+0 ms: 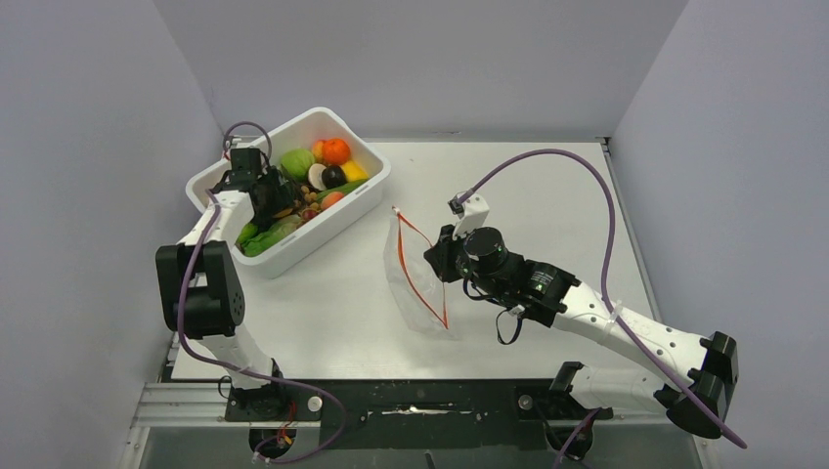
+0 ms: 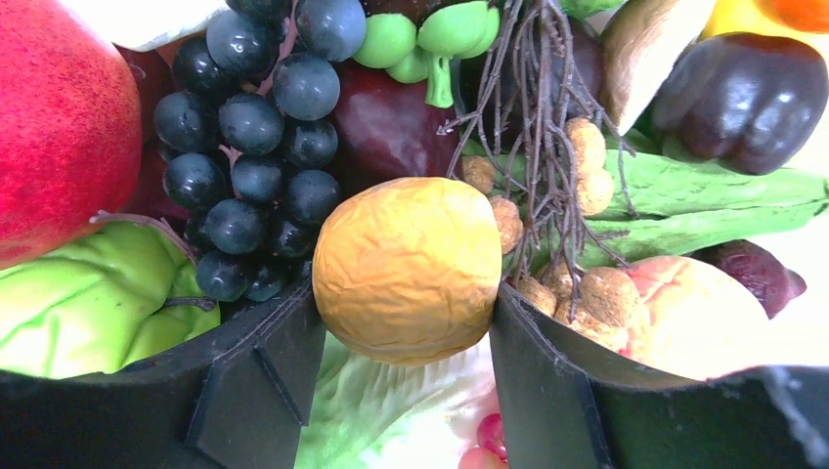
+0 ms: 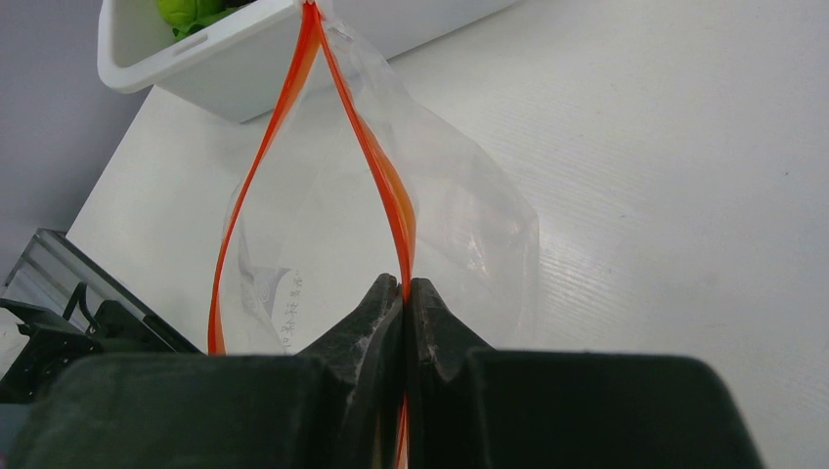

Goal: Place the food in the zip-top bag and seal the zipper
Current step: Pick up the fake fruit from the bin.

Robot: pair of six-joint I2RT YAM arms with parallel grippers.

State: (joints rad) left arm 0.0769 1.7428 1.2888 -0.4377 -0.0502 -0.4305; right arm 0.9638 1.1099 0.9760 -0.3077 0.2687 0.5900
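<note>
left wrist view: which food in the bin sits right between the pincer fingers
The wrinkled yellow-orange nut-like piece: it alone sits between the left pincer's two black fingers. The dark grapes and red fruit lie beyond them.

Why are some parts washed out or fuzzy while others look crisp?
Left wrist view: the wrinkled orange-yellow round fruit is crisp, the lower right corner bleaches white. Right wrist view: the clear crinkly zip-top bag shows pale glints, the black right gripper looks soft up close. Top view: even light, faint shadows beside the white rectangular plastic bin.
</note>
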